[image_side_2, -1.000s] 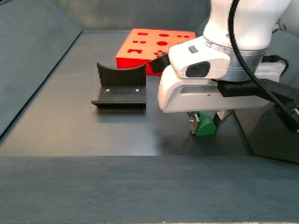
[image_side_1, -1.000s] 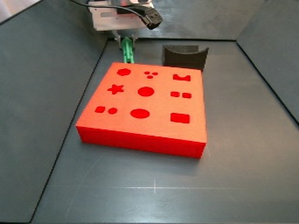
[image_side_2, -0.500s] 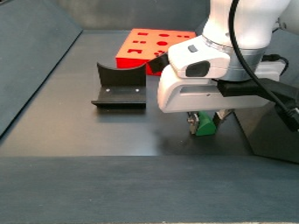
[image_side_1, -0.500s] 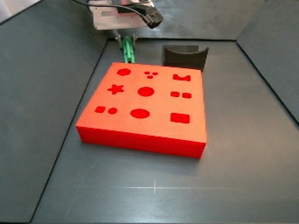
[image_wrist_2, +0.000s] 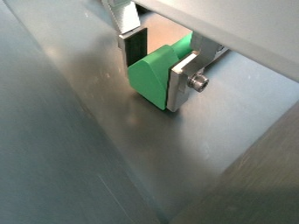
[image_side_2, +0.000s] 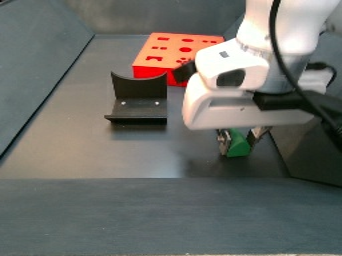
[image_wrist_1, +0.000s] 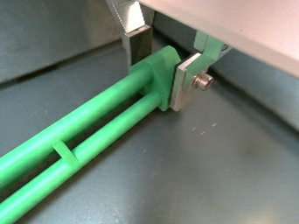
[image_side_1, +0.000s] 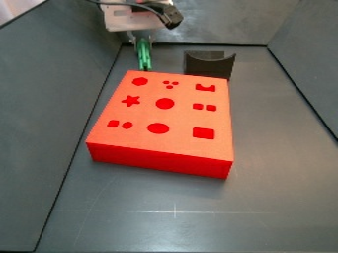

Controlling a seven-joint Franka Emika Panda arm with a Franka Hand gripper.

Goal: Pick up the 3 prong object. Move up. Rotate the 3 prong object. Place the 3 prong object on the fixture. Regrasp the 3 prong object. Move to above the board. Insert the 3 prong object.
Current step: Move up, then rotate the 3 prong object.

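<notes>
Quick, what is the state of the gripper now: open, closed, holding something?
Gripper: closed on the 3 prong object, with both fingers pressed against its green end, off to one side of the board.

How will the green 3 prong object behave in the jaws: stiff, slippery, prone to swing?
Probably stiff: the 3 prong object shows straight rods, no sag. Likely light: the gripper holds it by one end. Smooth-looking plastic held that way could pivot if bumped.

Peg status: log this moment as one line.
end effector: shut on peg | place: beside board | fixture: empty
</notes>
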